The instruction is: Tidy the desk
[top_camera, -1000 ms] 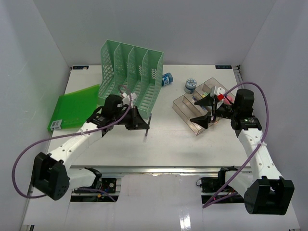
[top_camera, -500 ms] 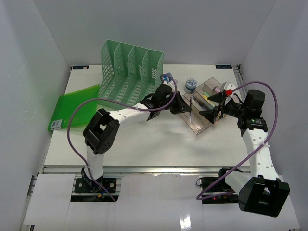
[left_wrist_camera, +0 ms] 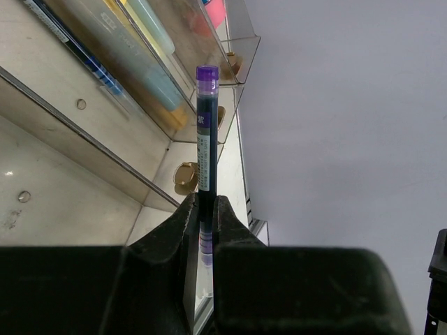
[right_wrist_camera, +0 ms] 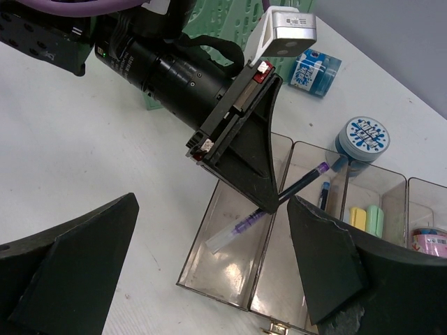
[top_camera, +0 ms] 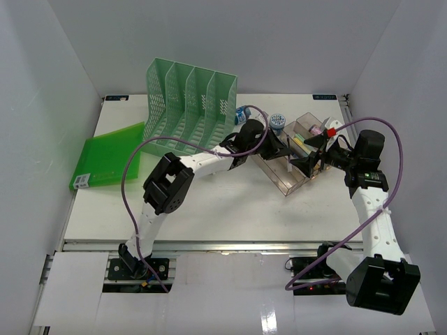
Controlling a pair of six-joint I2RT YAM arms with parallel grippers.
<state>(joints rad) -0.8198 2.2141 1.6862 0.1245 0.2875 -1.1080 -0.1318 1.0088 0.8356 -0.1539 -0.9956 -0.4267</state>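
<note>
My left gripper [left_wrist_camera: 202, 202] is shut on a dark pen [left_wrist_camera: 204, 139] with a purple end, held about halfway along. From above, the left gripper [top_camera: 285, 152] reaches across the white desk [top_camera: 209, 209] and hangs over the clear tiered tray [top_camera: 278, 184]. In the right wrist view the pen [right_wrist_camera: 297, 185] slants above the tray's two nearest compartments, its clear end over the nearest. My right gripper [right_wrist_camera: 211, 202] is open and empty, its fingers spread either side of that end of the tray [right_wrist_camera: 209, 289], just right of the left gripper.
A green mesh file rack [top_camera: 188, 105] stands at the back left, with a green folder [top_camera: 105, 157] flat beside it. Two small blue jars [right_wrist_camera: 316, 70], one upright and one on its side, are behind the tray. The tray holds a blue pen [right_wrist_camera: 325, 192] and pastel highlighters [right_wrist_camera: 367, 218].
The left arm has swung right from in front of the file rack to over the tray, carrying the pen. The right gripper drew back slightly to the right and stays open.
</note>
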